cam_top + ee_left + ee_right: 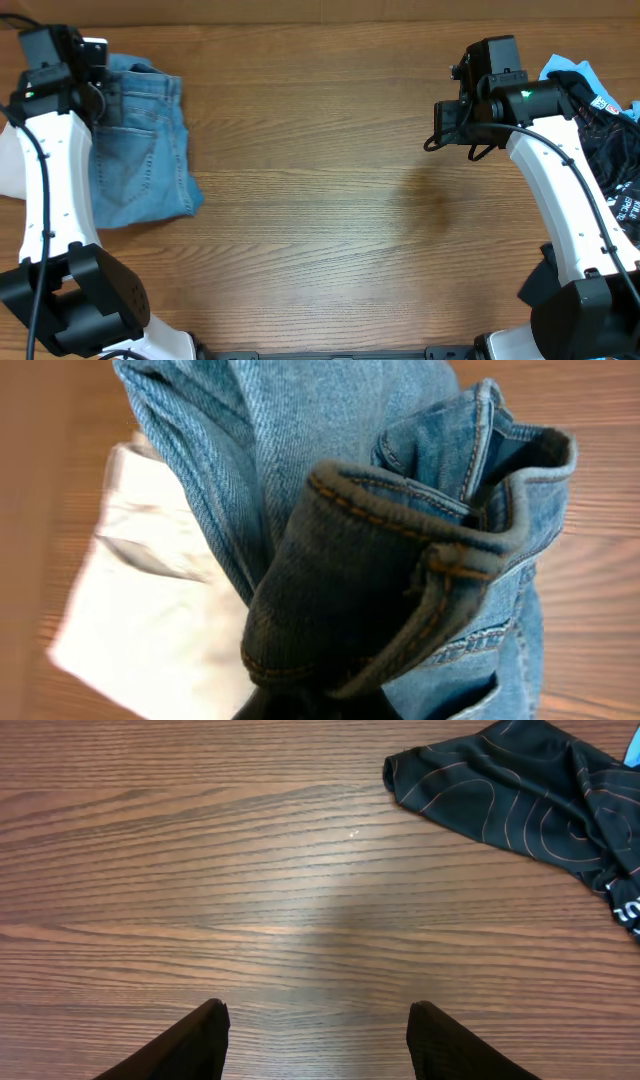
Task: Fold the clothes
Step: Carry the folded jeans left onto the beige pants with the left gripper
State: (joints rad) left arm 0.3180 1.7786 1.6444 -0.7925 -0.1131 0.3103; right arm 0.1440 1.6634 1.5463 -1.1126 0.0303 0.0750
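- The jeans (140,140) hang folded from the left gripper over the left end of the table (320,220); the left wrist view shows their waistband bunched up
- The left gripper (95,98) sits at their upper corner, clamped on the denim; its fingers are hidden by cloth
- The right gripper (318,1040) hovers over bare wood, jaws apart, empty; a black jersey (520,790) lies nearby
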